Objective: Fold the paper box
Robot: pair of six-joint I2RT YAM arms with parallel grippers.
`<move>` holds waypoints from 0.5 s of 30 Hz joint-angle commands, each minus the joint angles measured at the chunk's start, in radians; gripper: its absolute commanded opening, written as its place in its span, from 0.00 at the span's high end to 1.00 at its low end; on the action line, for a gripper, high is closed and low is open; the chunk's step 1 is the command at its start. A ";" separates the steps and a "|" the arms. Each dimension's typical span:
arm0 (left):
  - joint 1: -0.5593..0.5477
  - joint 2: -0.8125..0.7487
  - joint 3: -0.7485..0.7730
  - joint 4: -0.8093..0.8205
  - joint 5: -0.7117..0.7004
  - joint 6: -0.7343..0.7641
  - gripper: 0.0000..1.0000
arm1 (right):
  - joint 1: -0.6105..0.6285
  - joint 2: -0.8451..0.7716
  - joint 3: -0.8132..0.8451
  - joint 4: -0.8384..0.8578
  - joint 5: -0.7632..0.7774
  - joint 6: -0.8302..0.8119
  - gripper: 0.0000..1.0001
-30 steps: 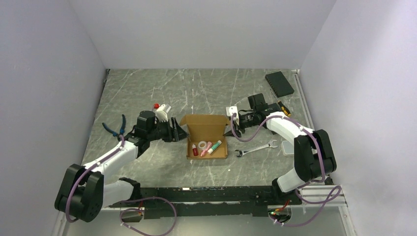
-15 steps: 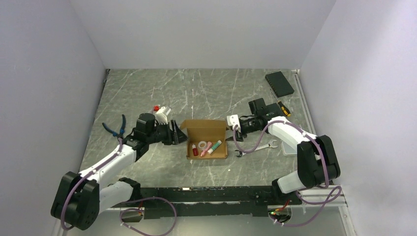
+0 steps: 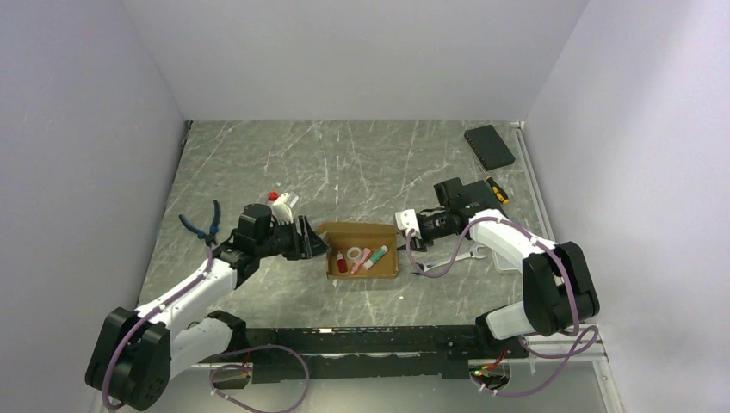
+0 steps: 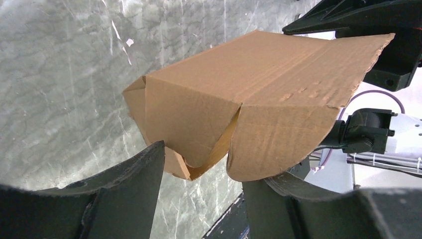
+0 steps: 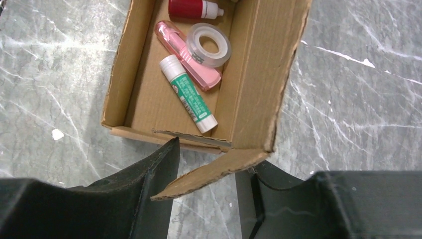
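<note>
Both half-open, hold unclear: left gripper (image 4: 204, 169), right gripper (image 5: 209, 159) astride paper box (image 5: 149, 99) flaps; tape roll (image 5: 209, 45) outside left-wrist view

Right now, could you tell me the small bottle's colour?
Red; bottle clearest in right wrist view.

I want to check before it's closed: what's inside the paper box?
Inside the paper box lie a red bottle, a pink tube, a tape roll and a green-labelled stick. Whatever sits under the tilted lid is covered.
</note>
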 commanded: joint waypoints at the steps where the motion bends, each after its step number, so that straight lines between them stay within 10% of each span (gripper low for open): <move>1: -0.013 -0.036 -0.015 0.024 0.033 -0.027 0.39 | 0.004 -0.030 -0.006 0.019 -0.009 -0.034 0.53; 15: -0.034 -0.006 -0.007 0.067 0.091 -0.046 0.39 | 0.006 -0.021 -0.005 0.027 -0.013 -0.015 0.54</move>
